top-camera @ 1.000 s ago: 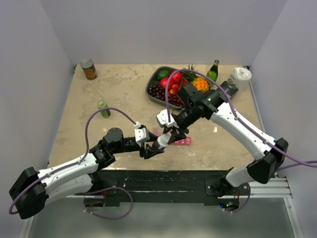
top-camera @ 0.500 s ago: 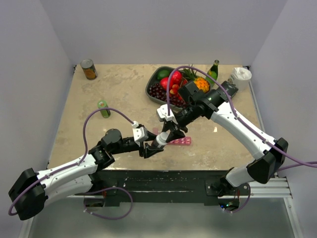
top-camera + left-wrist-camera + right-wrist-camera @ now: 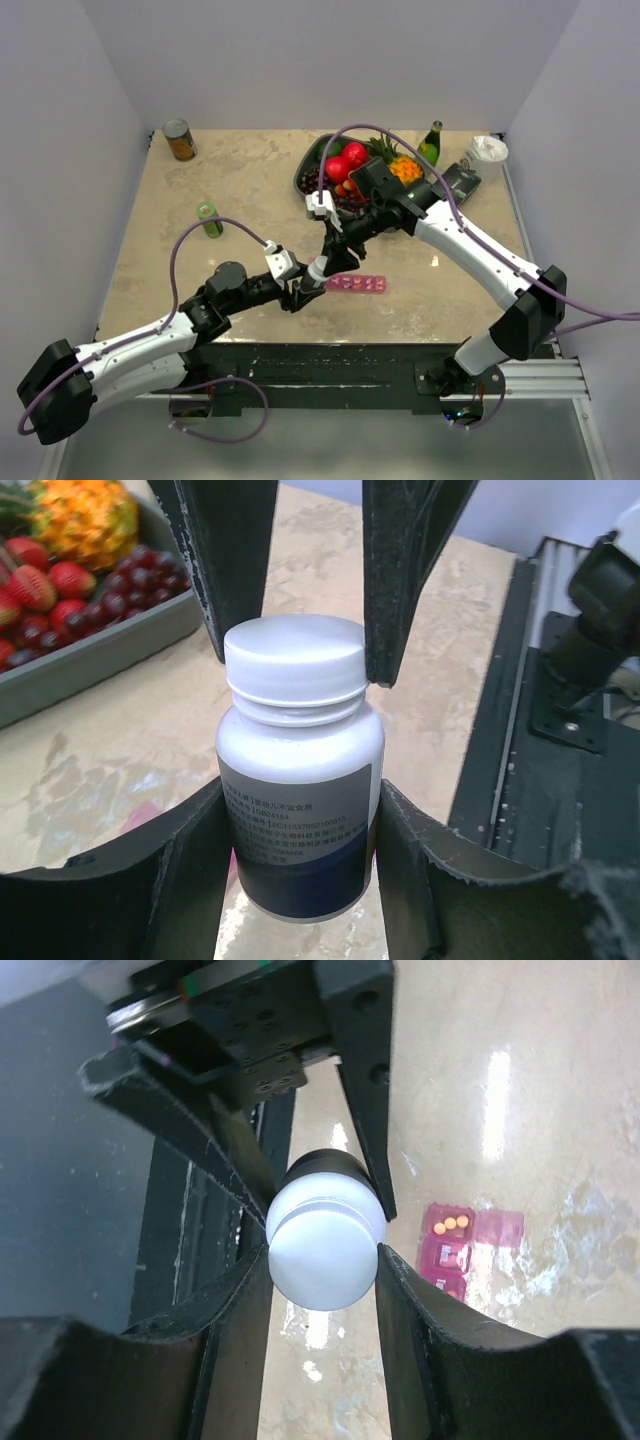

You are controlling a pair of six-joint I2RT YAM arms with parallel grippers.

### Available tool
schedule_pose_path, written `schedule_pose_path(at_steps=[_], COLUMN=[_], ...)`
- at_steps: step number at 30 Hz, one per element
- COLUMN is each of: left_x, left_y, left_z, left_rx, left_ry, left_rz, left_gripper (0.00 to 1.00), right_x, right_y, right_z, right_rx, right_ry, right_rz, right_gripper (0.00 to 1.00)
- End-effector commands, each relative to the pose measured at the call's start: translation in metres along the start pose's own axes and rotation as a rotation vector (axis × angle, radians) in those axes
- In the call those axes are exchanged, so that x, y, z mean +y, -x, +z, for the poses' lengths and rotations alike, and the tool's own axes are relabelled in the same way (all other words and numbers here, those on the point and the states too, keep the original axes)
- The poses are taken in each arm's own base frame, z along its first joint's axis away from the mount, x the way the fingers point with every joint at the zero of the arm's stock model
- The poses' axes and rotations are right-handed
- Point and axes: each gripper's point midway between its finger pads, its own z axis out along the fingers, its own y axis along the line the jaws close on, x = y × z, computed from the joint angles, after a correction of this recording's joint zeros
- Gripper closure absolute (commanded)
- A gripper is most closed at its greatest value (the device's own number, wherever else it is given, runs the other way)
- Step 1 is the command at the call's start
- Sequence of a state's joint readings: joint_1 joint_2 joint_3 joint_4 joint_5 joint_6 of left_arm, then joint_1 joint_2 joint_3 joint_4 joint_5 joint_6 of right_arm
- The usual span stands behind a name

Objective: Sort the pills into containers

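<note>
A white pill bottle (image 3: 300,810) with a grey-and-blue label hangs above the table, its body clamped in my left gripper (image 3: 300,795). My right gripper (image 3: 322,1250) is shut on the bottle's white cap (image 3: 325,1255), one finger on each side. In the top view the bottle (image 3: 318,270) bridges the left gripper (image 3: 303,291) and the right gripper (image 3: 331,254). The pink containers strip (image 3: 358,284) lies flat on the table just to their right. In the right wrist view one compartment of the strip (image 3: 470,1245) shows a few orange pills (image 3: 449,1223).
A grey fruit tray (image 3: 303,186) sits behind the grippers. At the back left stands a can (image 3: 179,140), with a small green bottle (image 3: 209,219) at mid left. A green glass bottle (image 3: 431,143) and a white object (image 3: 487,150) are at the back right. The black frame (image 3: 560,730) runs along the near edge.
Both grippers and the bottle between them have shifted a little left and away from the near edge. The right arm's wrist swung left, uncovering more of the pink strip.
</note>
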State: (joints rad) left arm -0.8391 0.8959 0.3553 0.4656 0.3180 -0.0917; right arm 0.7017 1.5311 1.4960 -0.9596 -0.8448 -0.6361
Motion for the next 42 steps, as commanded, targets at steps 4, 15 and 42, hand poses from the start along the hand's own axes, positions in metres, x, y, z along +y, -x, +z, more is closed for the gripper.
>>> schedule_pose_path(at_steps=[4, 15, 42], left_x=[0.037, 0.023, -0.045], left_y=[0.088, 0.051, 0.038], left_z=[0.002, 0.004, 0.0], left_rx=[-0.293, -0.175, -0.059], left_ry=[0.198, 0.114, -0.342], left_rz=[0.089, 0.058, 0.028], left_gripper=[1.0, 1.0, 1.0], right_x=[-0.017, -0.008, 0.046], right_y=[-0.023, 0.022, 0.012], right_z=[0.021, -0.038, -0.019], right_rx=[0.08, -0.102, 0.029], right_ry=[-0.08, 0.028, 0.179], right_rz=[0.248, 0.144, -0.464], right_gripper=[0.63, 0.12, 0.34])
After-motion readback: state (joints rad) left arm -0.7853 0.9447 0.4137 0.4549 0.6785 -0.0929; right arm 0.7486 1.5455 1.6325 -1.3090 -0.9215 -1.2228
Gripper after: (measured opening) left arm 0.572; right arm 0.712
